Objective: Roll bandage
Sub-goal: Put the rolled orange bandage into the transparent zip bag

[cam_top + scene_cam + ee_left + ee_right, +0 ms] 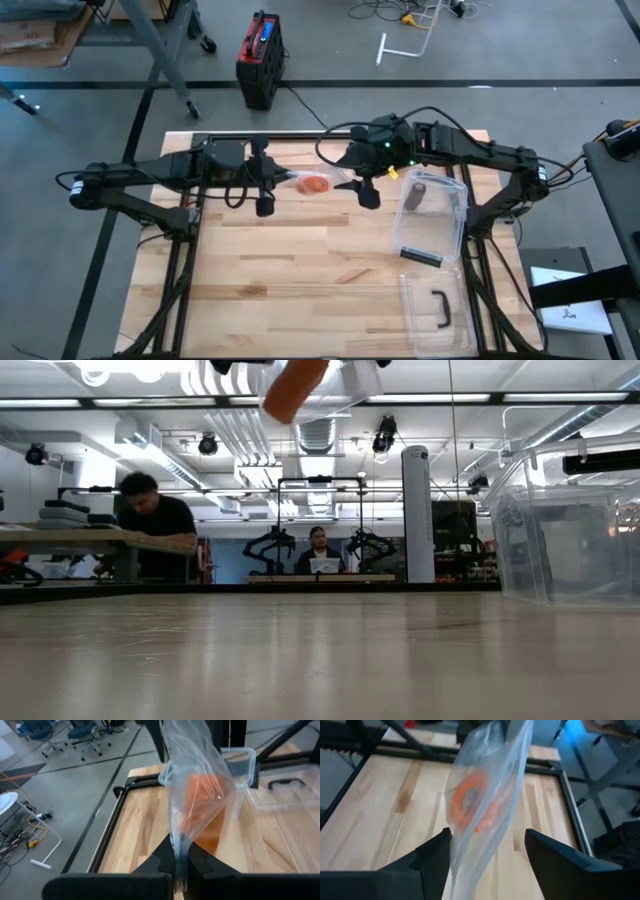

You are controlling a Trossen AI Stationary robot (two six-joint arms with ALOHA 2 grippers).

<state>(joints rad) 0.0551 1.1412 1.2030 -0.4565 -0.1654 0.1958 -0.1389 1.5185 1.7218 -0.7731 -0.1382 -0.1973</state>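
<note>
A clear plastic bag [312, 183] with an orange bandage roll [470, 800] inside hangs in the air over the table's far middle, between my two grippers. My left gripper [181, 865] is shut on one end of it. My right gripper [487, 855] is open at the opposite end, a finger on either side of the bag [490, 795]. In the low view only the bag's bottom [310, 385] shows at the picture's top, well above the tabletop. My left gripper pinches the bag's thin edge [180, 851] between its two fingers, coming nearly level from the table's left side. The bag is clear of the table, with the orange roll [202, 805] just beyond the fingertips. My right gripper's fingers stand wide apart around the bag's other end. The film lies close to one finger's inner side [444, 851], and I cannot tell whether it touches.
A clear plastic box [432, 215] stands at the table's right, with a dark object [415, 195] inside. Its lid with a black handle [438, 305] lies nearer the front edge. Bare wood lies below the bag and at the left. People sit at desks beyond the table [160, 525].
</note>
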